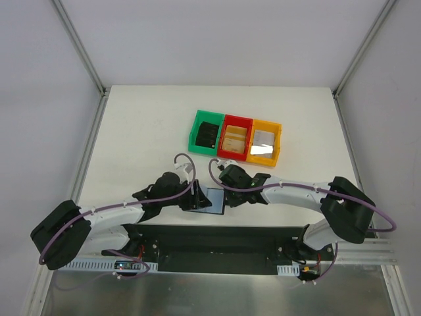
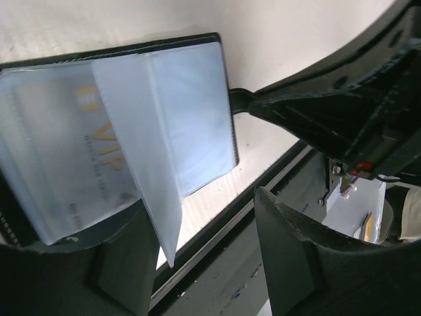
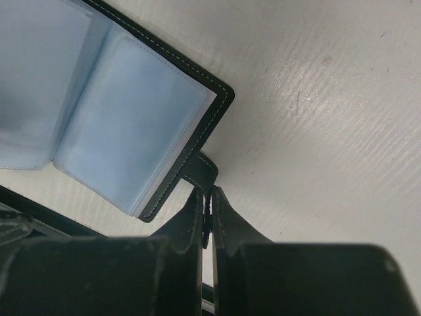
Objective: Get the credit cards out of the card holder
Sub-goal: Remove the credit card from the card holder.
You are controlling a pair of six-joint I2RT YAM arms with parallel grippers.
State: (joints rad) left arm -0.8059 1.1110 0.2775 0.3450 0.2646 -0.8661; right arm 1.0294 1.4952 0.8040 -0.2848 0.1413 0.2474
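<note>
Pos. of card holder [image 1: 214, 200]: open flat on table [image 1: 145, 125], lower centre of top view, at the near edge, betw. both grippers. Clear sleeves face up; in left wrist view one sleeve leaf [image 2: 154, 164] stands partly raised. VIP card [image 2: 92, 151] sits inside a sleeve, left of that frame.

State of right gripper [image 3: 209, 197]: fingers pressed together, pinching the closure tab [image 3: 200, 172] at lower centre of right wrist view.

State of left gripper [image 2: 200, 214]: fingers spread wide at frame bottom, nothing pinched. Raised leaf's corner hangs betw. them.

Green bin [image 1: 195, 135], red bin [image 1: 235, 120], yellow bin [image 1: 277, 131]: one row, upper centre of top view, apart from holder.
</note>
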